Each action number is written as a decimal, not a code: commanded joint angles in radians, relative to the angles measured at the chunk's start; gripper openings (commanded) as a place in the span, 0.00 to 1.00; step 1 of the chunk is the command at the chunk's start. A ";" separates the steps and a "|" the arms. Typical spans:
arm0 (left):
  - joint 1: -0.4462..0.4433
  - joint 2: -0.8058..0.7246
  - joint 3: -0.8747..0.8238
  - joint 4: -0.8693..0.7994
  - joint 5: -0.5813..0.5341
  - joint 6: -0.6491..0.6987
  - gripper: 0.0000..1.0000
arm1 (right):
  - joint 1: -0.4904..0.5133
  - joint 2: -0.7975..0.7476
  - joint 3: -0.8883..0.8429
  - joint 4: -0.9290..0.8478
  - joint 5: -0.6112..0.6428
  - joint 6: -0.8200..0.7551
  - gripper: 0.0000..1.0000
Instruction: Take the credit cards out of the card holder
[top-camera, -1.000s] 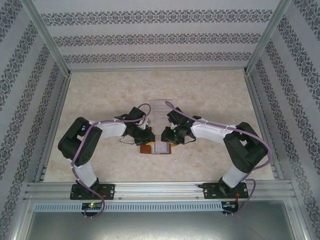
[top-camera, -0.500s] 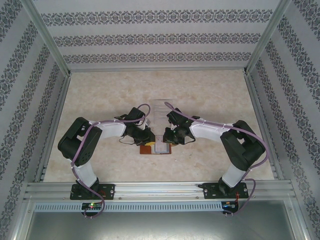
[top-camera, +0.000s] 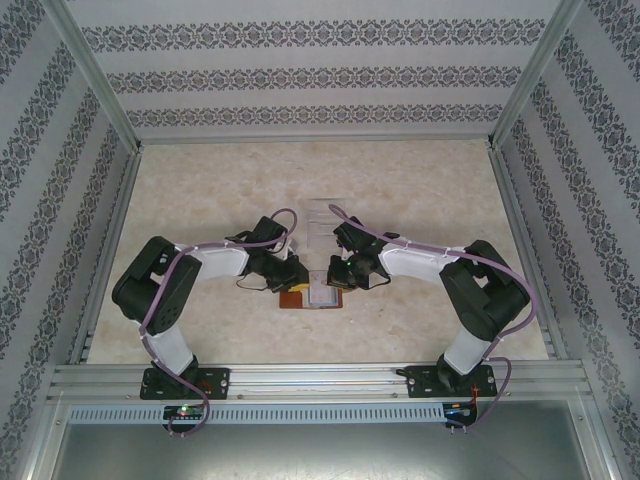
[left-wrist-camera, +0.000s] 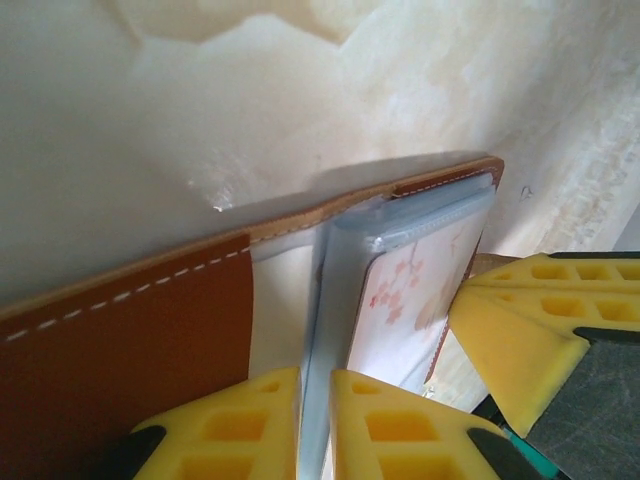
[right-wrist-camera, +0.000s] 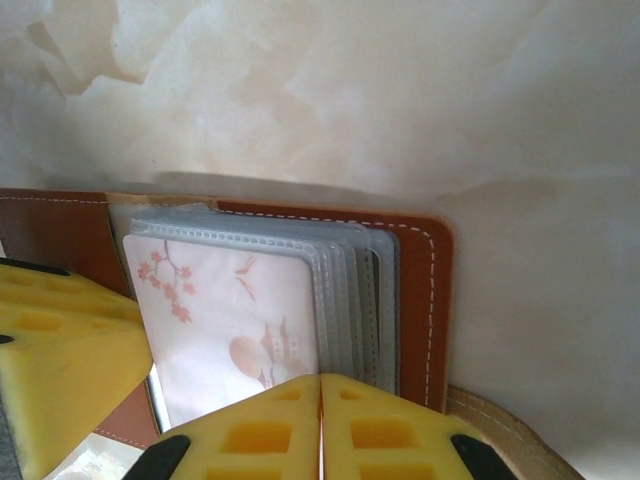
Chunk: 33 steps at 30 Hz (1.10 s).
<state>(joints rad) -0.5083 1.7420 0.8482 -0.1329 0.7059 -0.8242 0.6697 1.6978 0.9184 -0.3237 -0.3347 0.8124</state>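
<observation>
Progress is nil, I judge: the blossom-printed card (right-wrist-camera: 230, 320) sits pocketed in the card holder (top-camera: 312, 296), open on the surface (top-camera: 400, 190). My left pincer (left-wrist-camera: 315, 425) clamps a clear pocket sleeve (left-wrist-camera: 325, 330); my right pincer (right-wrist-camera: 320, 430) is clenched at the card's edge, grip uncertain.

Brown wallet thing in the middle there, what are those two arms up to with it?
Two robot arms are working on an open card holder on the table. The left gripper pinches one clear pocket sleeve. The right gripper is shut at the edge of the pocket stack, beside a blossom-printed card not yet pulled out.
</observation>
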 joint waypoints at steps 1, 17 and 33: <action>0.011 -0.053 -0.007 -0.019 -0.043 0.004 0.15 | 0.000 0.019 -0.019 0.008 -0.017 0.000 0.10; 0.011 0.003 -0.031 0.102 0.048 -0.040 0.15 | -0.001 0.016 -0.018 0.006 -0.014 -0.001 0.09; 0.011 0.002 -0.016 0.008 -0.012 -0.001 0.17 | -0.005 0.016 -0.015 -0.003 -0.012 -0.003 0.17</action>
<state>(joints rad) -0.5083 1.7401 0.8288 -0.0666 0.7296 -0.8448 0.6697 1.6989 0.9134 -0.3080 -0.3428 0.8116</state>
